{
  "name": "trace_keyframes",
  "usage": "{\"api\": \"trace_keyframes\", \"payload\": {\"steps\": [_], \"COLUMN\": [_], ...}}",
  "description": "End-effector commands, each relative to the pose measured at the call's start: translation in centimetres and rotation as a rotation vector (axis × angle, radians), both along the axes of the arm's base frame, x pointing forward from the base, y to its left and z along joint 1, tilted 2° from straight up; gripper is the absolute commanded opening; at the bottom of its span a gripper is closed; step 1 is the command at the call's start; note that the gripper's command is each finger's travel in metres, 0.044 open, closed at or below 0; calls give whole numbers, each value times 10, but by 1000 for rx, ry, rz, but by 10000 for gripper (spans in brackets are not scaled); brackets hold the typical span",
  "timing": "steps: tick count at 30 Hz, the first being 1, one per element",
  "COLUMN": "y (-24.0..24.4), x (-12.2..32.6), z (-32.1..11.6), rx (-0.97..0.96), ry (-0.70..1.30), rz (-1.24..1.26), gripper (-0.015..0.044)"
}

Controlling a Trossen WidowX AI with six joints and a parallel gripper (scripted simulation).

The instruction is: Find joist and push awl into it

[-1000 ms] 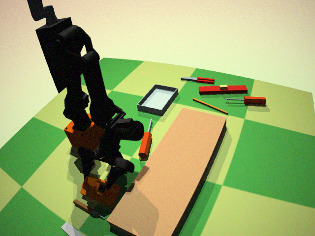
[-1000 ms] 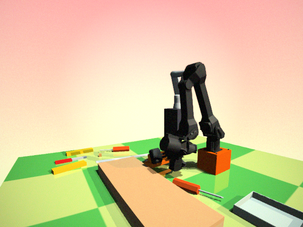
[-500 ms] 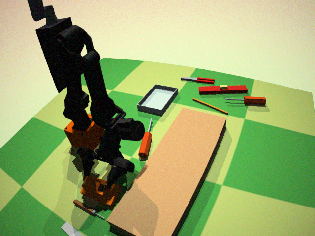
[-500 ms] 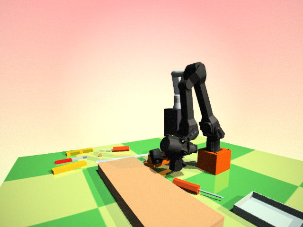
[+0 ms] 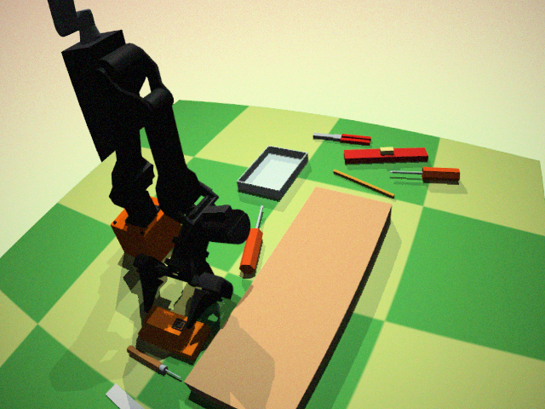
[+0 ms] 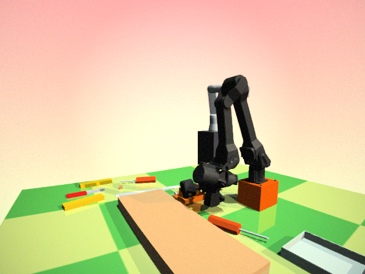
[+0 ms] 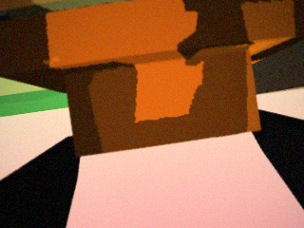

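Note:
The orange stud finder (image 5: 164, 336) (image 6: 191, 199) (image 7: 163, 90) sits on the table beside the near-left end of the tan floor panel (image 5: 307, 264) (image 6: 182, 236). My gripper (image 5: 169, 315) (image 6: 201, 198) (image 7: 165, 130) is low and closed on it, its fingers on either side of the upper body, holding it. The awl (image 5: 147, 360), with a brown handle, lies just in front of the stud finder, its tip toward the panel corner. The grey tray (image 5: 258, 191) (image 6: 291, 258) is empty, left of the panel's far end. The joist is hidden; no hole shows in the visible panel top.
An orange screwdriver (image 5: 251, 250) (image 6: 225, 224) lies between the arm base (image 5: 147, 235) (image 6: 258, 194) and the panel. A pencil (image 5: 363, 182), a red level (image 5: 409, 154), red-handled pliers (image 5: 355, 139) and another screwdriver (image 5: 439, 175) lie beyond the panel. A white strip (image 5: 123, 397) lies near the awl.

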State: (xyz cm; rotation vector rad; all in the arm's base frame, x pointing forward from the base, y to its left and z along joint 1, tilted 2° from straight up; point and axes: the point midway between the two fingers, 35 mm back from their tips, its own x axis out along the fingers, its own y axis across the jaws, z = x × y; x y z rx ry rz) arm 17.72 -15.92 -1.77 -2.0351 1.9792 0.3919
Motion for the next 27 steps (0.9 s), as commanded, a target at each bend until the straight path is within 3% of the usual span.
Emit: {"api": "trace_keyframes", "payload": {"steps": [1, 27], "y": [0, 13], "x": [0, 1], "z": [0, 2], "rx": [-1, 8], "ry": [0, 0], "rz": [0, -1], "gripper": [440, 440]}}
